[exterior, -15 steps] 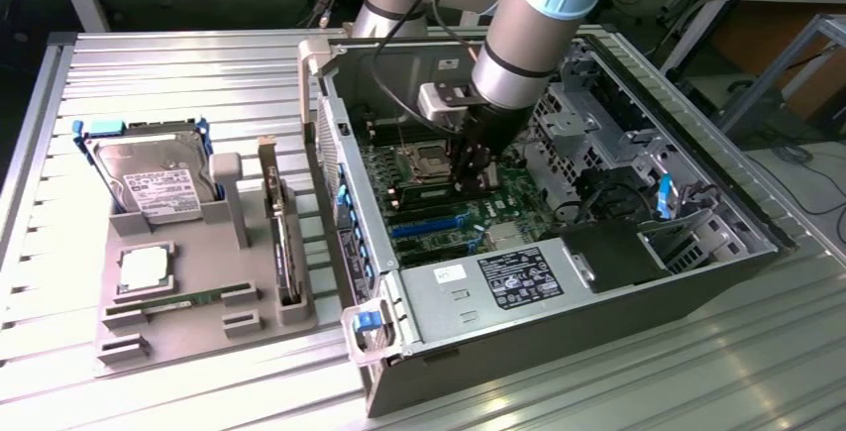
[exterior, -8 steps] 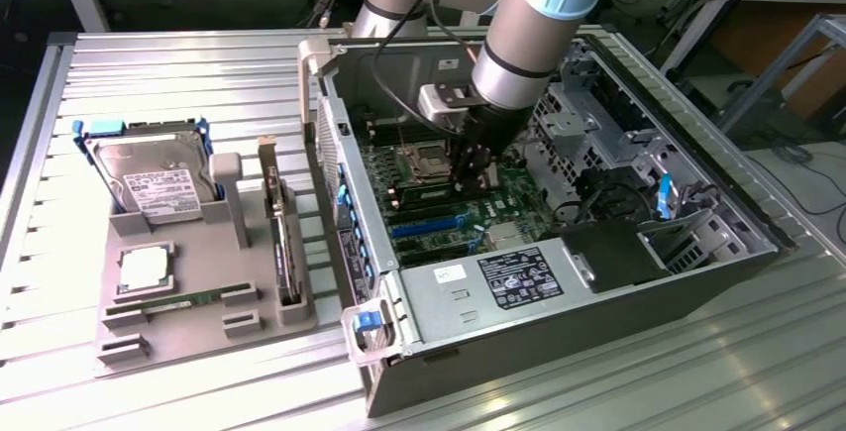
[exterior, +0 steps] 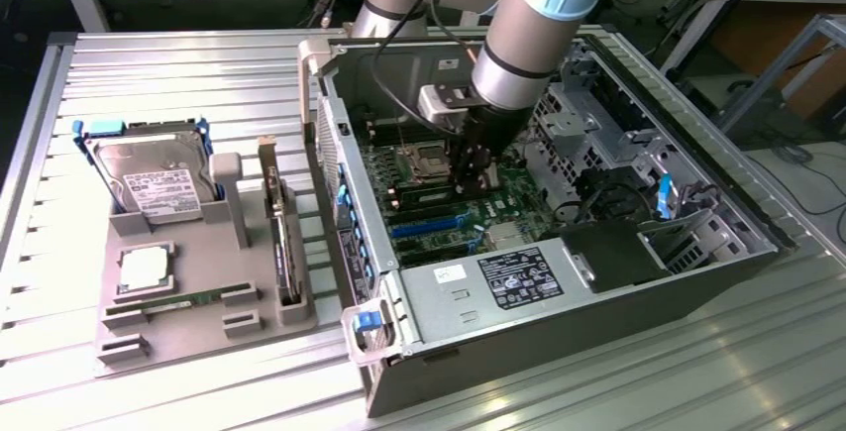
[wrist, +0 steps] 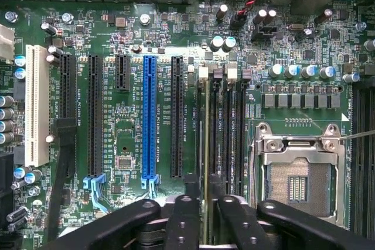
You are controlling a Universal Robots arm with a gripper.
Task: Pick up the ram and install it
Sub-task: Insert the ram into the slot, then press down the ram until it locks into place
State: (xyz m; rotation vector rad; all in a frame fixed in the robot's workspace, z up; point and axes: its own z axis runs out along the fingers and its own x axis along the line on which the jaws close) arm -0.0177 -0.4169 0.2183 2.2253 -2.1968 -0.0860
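In the wrist view the ram shows edge-on, a thin green stick standing in a memory slot beside the empty processor socket on the motherboard. My gripper straddles its near end. One black finger stands on each side of the ram with a slight gap, so the jaws are open and no longer clamp it. In the exterior view the gripper reaches down into the open computer case, just above the board. A second ram stick lies in the grey tray.
The tray on the exterior view's left also holds a hard drive, a square silver processor chip and an expansion card on edge. Drive cages and cables crowd the case beside the arm. A blue slot runs parallel to the memory slots.
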